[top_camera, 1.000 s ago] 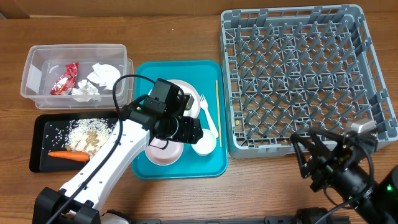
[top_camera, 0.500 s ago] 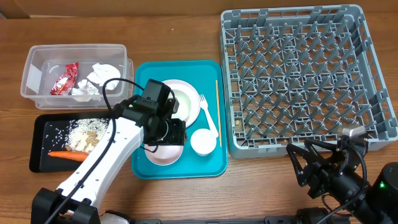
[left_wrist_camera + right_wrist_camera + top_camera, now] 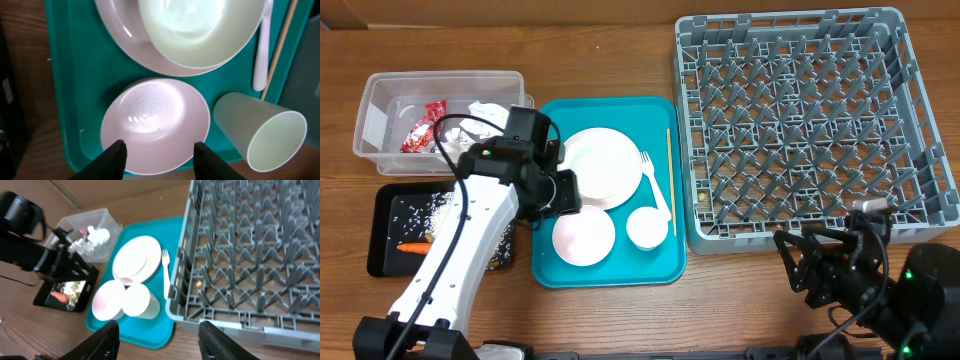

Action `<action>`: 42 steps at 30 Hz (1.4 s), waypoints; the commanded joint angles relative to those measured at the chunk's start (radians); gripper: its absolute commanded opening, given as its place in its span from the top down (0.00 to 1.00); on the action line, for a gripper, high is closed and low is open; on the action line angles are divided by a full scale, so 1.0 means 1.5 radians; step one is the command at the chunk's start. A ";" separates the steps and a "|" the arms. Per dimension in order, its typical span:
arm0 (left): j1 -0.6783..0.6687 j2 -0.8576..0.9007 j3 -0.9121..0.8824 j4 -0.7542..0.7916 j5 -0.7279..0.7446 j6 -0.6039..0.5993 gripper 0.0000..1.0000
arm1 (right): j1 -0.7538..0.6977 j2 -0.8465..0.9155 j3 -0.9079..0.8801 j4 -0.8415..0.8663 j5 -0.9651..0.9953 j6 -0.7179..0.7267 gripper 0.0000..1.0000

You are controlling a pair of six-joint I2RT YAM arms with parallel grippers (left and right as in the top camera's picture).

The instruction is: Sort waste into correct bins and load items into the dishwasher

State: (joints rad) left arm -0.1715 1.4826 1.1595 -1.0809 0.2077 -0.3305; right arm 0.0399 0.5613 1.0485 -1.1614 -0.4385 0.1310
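1. The left gripper [image 3: 159,152] is caught over the near left part of the teal plastic serving tray [image 3: 620,268]. Its two fingers [image 3: 116,152] are spread apart and nothing is pinched between them.
2. Beneath those fingers a pinkish-white round bowl [image 3: 155,120] is seen upright on the teal tray. Whether its rim is touched cannot be told.
3. Just beyond it, a white round plate [image 3: 117,25] is laid on the same tray, and a second white bowl [image 3: 200,22] is carried on the plate.
4. A small white cup [image 3: 260,132] is placed just right of the first bowl. A white plastic fork [image 3: 655,185] and a thin wooden stick [image 3: 669,160] are laid along the tray's right side.
5. At the far left, a shiny red snack wrapper [image 3: 420,128] and crumpled white paper napkins [image 3: 480,112] are held in the clear plastic rectangular tub [image 3: 365,130].
6. In front of it, loose rice scraps [image 3: 438,208] and a small orange carrot [image 3: 415,247] are held in the shallow black rectangular tray [image 3: 385,225].
7. The large square grey plastic dish rack [image 3: 790,130] is set just right of the teal tray.
8. The right gripper [image 3: 160,340] is held in front of the rack's near edge, its fingers parted with nothing between them.
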 commanded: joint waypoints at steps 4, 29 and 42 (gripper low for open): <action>0.001 -0.011 -0.022 -0.032 -0.019 0.005 0.64 | 0.003 0.002 -0.010 0.008 -0.005 0.000 0.46; 0.001 -0.011 -0.231 0.139 -0.066 -0.047 0.53 | 0.003 0.002 -0.010 0.010 -0.005 0.000 0.45; 0.001 -0.012 -0.242 0.160 -0.091 -0.041 0.93 | 0.003 0.002 -0.010 0.010 -0.005 0.000 0.44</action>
State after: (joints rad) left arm -0.1684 1.4811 0.8028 -0.8406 0.0929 -0.3904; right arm 0.0399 0.5640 1.0355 -1.1526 -0.4412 0.1307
